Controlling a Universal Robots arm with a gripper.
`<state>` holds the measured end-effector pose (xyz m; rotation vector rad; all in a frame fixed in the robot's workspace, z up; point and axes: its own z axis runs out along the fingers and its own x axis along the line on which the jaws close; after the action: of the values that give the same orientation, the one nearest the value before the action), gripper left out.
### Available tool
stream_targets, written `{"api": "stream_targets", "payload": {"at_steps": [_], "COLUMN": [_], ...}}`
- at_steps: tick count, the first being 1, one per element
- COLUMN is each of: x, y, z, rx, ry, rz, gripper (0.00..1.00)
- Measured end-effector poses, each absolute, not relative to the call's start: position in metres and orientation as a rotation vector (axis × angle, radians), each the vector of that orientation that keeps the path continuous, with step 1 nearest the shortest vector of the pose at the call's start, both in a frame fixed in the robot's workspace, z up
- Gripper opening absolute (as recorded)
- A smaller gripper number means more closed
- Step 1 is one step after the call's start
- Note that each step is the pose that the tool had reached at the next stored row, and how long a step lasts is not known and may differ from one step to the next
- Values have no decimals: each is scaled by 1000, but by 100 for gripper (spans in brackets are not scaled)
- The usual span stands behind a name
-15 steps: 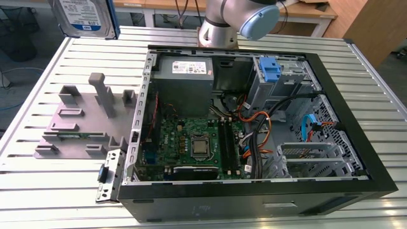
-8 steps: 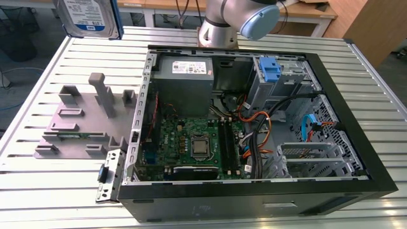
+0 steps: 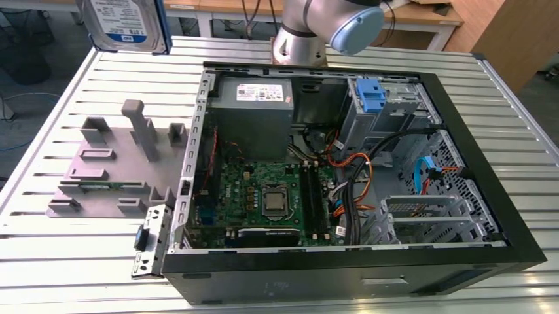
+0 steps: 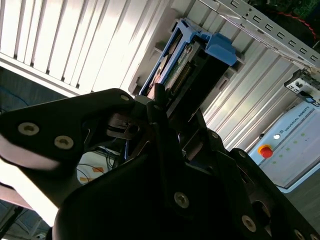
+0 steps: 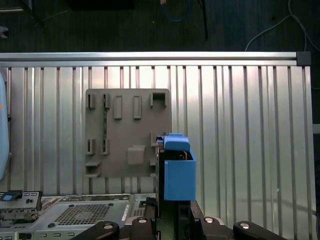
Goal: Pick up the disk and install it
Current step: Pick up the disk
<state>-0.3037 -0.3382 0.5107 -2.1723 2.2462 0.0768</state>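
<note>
The disk (image 3: 122, 23) hangs high above the slatted table at the exterior view's upper left, showing its white-and-blue label. In the first wrist view its blue caddy (image 5: 177, 172) stands edge-on between the black fingers of my gripper (image 5: 172, 210), above the edge of a grey fixture plate. The second wrist view shows the disk (image 4: 187, 62) from its connector end, with my gripper (image 4: 165, 107) shut on it. It is held clear of the table and of the computer case.
An open black computer case (image 3: 472, 131) lies on the table with motherboard (image 3: 262, 196), grey power-supply box (image 3: 253, 98), cables and a blue bracket (image 3: 371, 98) in its drive bay. A grey fixture plate (image 3: 105, 176) with upright pegs sits beside the case. The arm's base (image 3: 302, 39) stands behind.
</note>
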Motion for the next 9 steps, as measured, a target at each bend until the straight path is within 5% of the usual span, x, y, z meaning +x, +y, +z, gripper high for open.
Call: {"api": "stream_targets", "payload": {"at_steps": [9], "x": [-282], "y": [-338], "z": [511], "rx": [-2172], "ry": [2246], "rz": [77], "gripper": [35]}}
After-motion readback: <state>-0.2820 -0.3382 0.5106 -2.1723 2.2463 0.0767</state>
